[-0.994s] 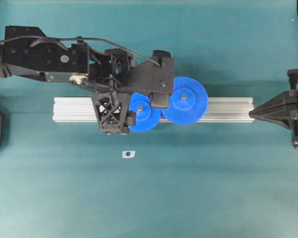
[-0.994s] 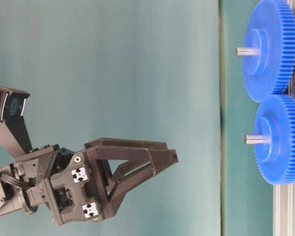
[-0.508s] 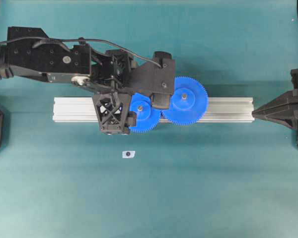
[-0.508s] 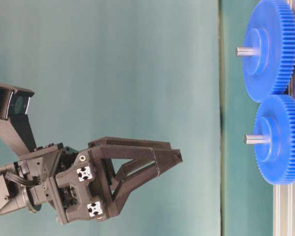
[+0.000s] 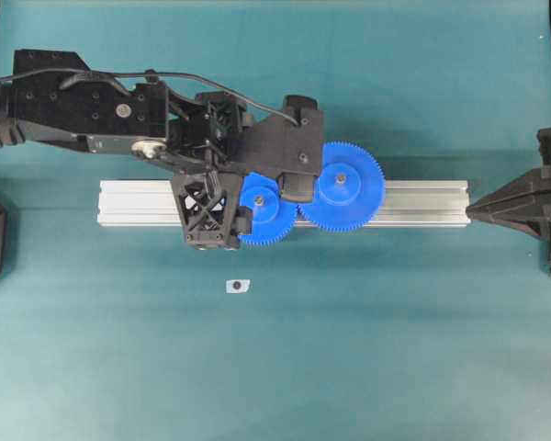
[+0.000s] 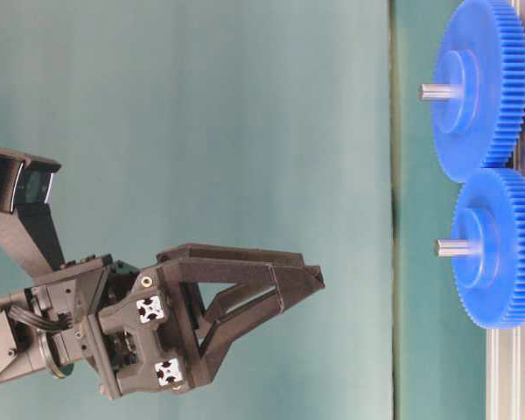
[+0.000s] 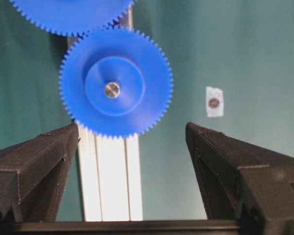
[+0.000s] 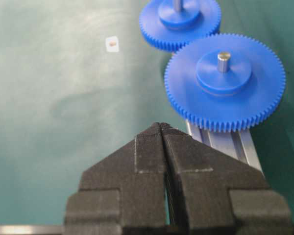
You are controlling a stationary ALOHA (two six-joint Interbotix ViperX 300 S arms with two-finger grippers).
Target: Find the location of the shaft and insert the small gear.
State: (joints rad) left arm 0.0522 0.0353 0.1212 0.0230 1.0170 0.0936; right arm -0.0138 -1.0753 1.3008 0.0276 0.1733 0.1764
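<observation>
Overhead exterior view: the small gear, a bright blue plastic toothed wheel with a raised hub, is seen seated on the long silver aluminium rail, its teeth meshed with those of the larger blue gear. The shaft, a thin silver-grey metal pin, is seen in the left wrist view poking through the small gear's hub, so the insertion is judged to be done already.

Against the picture from a second ago, the left gripper has hardly been moved; over the last half second almost nothing has been changed. Its black fingers are spread wide and nothing is held between them, with the gear lying clear of both. The right gripper has been pulled a little toward its own side and is kept pressed together, empty, well apart from the gears.

A small white patch with a dark dot is left untouched on the teal table. Only retreat is judged to remain.
</observation>
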